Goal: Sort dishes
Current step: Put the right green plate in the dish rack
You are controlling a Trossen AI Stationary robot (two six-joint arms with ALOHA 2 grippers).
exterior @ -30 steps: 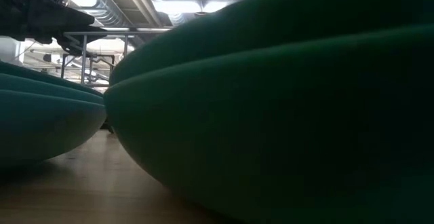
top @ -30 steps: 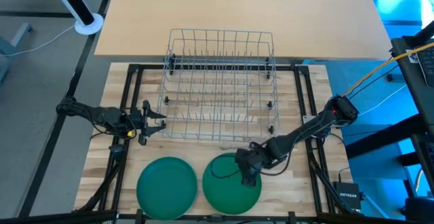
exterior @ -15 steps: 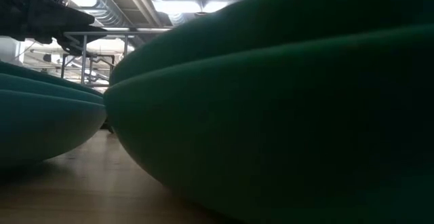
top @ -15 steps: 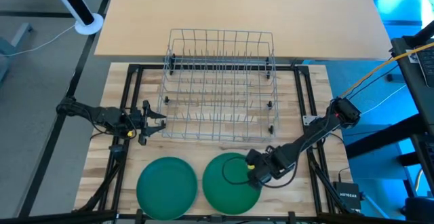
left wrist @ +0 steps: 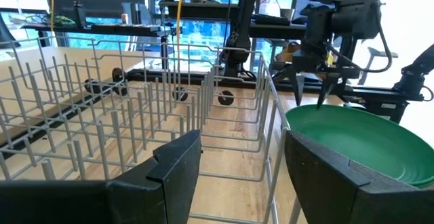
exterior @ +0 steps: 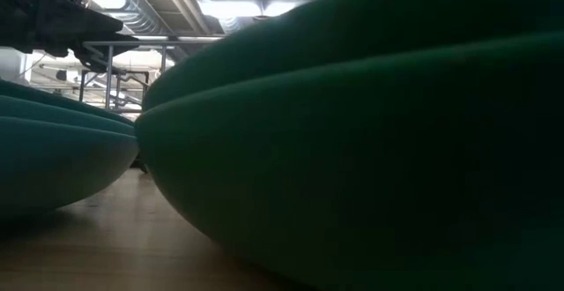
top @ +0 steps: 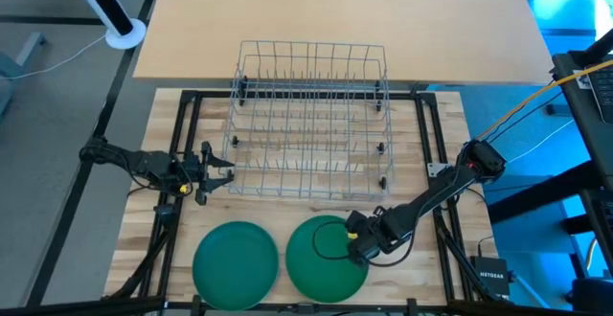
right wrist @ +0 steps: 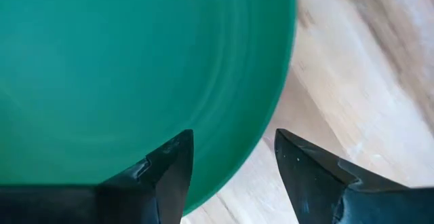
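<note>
Two green stacks of plates sit side by side on the near edge of the wooden table [top: 431, 144], the left stack [top: 236, 263] just apart from the right stack [top: 321, 263], both in front of the wire rack [top: 308, 120]. Seen level from the table top, each stack shows layered rims, the right one filling most of the view and the left one lower at the side.

My right gripper [top: 356, 247] hangs low over the right rim of the right stack, fingers spread. From my right wrist, one finger [right wrist: 166, 173] stands over the top plate's green surface and the other [right wrist: 308, 173] over bare wood, so the rim lies between them; I cannot tell whether either finger touches the plate. From my left wrist the same gripper [left wrist: 313, 87] shows with its tips pointing down just above the far edge of the plate.

My left gripper [top: 218, 170] waits at the rack's near left corner, level with its side, fingers half open and holding nothing. Between its two dark fingers [left wrist: 178, 166] the rack's upright wires run away across the table, with the green stack beside it on the right.

The rack stands empty-handed of plates at the table's middle, its far end resting against a paler tabletop [top: 335, 19] beyond. A white lamp base [top: 124, 33] stands at the far left, and a black router [top: 494, 280] lies at the near right.
</note>
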